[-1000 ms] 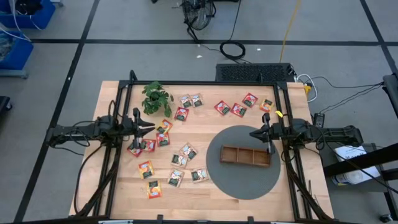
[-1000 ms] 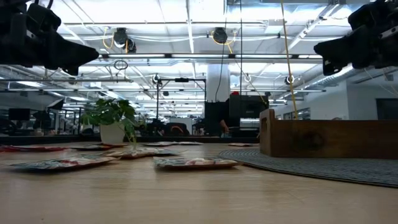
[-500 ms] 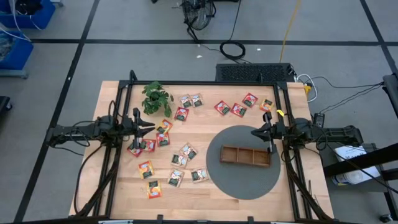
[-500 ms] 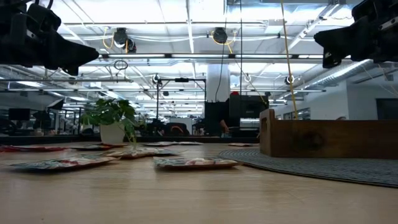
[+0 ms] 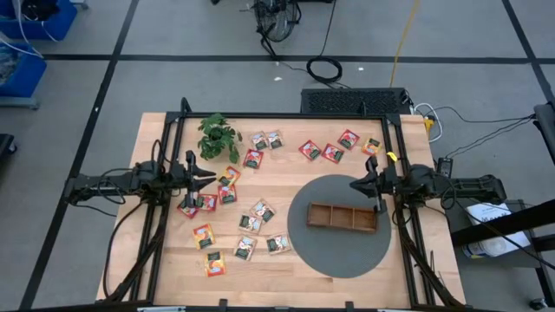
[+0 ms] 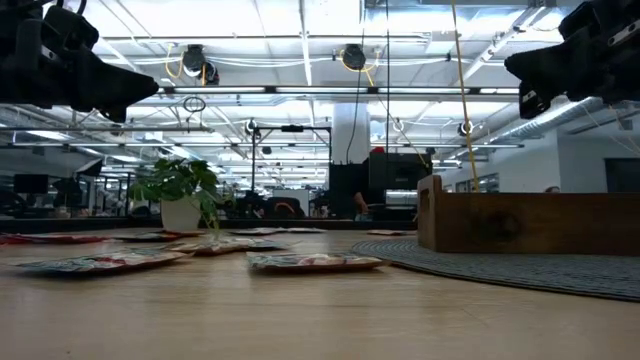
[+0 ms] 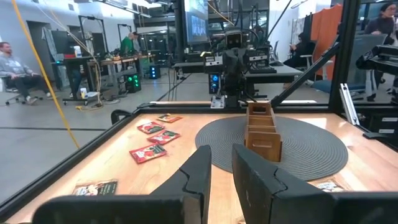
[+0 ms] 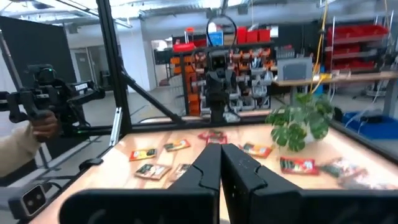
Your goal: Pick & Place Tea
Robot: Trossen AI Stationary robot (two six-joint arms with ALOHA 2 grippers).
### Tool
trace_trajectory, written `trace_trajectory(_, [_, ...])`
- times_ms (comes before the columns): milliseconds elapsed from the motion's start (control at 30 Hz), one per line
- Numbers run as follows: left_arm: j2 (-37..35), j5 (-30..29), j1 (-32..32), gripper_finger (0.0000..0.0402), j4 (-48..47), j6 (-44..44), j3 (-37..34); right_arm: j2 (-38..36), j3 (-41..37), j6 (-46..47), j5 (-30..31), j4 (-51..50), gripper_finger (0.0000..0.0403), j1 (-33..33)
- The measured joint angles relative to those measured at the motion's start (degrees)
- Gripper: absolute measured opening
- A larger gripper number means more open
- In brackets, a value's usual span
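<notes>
Several tea sachets [image 5: 262,211], printed red, orange-yellow or white-green, lie flat and scattered over the wooden table's left and far parts. A long brown wooden tray [image 5: 342,206] stands on a round grey mat [image 5: 338,256] at the right. My left gripper [image 5: 211,177] hovers level above the sachets at the table's left; in its wrist view its fingers [image 7: 222,163] stand a narrow gap apart with nothing between them. My right gripper [image 5: 354,185] hovers level over the mat's far edge near the tray, shut [image 8: 221,155] and holding nothing.
A small potted green plant [image 5: 218,135] stands at the far left among the sachets. Black frame bars [image 5: 165,217] run along the table's left and right sides. A person's hand [image 8: 43,127] shows beyond the table in the right wrist view.
My right gripper has rolled a little about its own line and its tip has risen slightly; it has stayed shut and in place. The sachets and tray have not moved.
</notes>
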Motion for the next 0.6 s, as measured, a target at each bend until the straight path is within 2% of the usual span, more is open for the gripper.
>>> trace_trajectory(600, [0.00,0.04,0.00,0.0072,0.09,0.46,0.00,0.01,0.02,-0.72,0.00,-1.10,0.0000,0.00])
